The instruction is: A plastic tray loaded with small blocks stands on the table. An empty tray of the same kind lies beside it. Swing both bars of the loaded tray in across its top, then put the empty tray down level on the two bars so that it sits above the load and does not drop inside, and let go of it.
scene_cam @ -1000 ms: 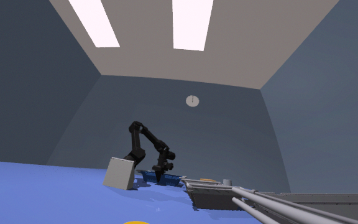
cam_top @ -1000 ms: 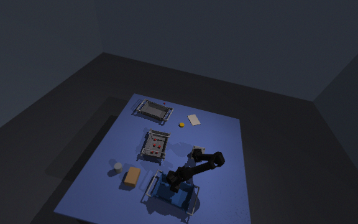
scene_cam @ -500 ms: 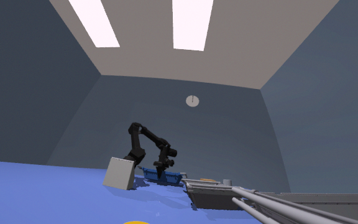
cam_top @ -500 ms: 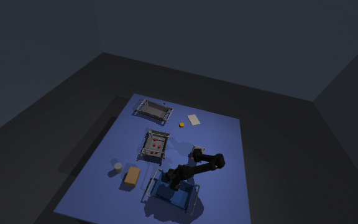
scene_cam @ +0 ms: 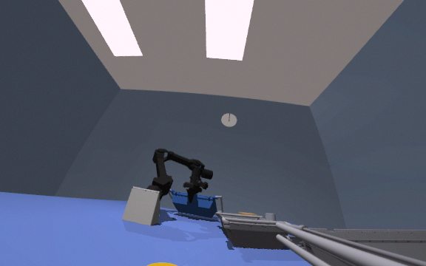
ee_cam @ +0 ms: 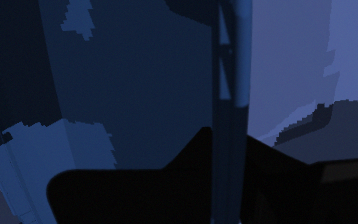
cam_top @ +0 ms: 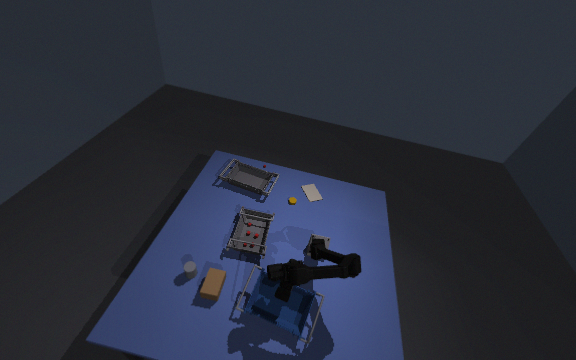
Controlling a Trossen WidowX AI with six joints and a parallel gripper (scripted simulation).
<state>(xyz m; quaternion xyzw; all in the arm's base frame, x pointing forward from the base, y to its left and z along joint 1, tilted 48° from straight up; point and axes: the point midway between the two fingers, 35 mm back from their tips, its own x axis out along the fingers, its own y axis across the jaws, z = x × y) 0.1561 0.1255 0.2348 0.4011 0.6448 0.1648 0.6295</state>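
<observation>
The grey loaded tray (cam_top: 236,230) (scene_cam: 250,234) with several small red blocks (cam_top: 251,235) stands mid-table. A wire bar shows at each of its ends; I cannot tell how far in they lie. The empty blue tray (cam_top: 290,316) (scene_cam: 203,209) is held raised and tilted above the table's front, its wire bars (cam_top: 244,296) swung outward. My gripper (cam_top: 282,295) (scene_cam: 191,199) (ee_cam: 216,135) reaches down into the blue tray and is shut on its side wall (ee_cam: 228,125), which runs upright between my dark fingers in the wrist view.
A second empty grey tray (cam_top: 248,176) (scene_cam: 346,241) lies at the back left, a loose red block (cam_top: 264,165) beside it. A yellow disc (cam_top: 292,200) and a white card (cam_top: 312,192) lie at the back. A tan box (cam_top: 213,283) and a grey cylinder (cam_top: 190,269) stand left of the blue tray.
</observation>
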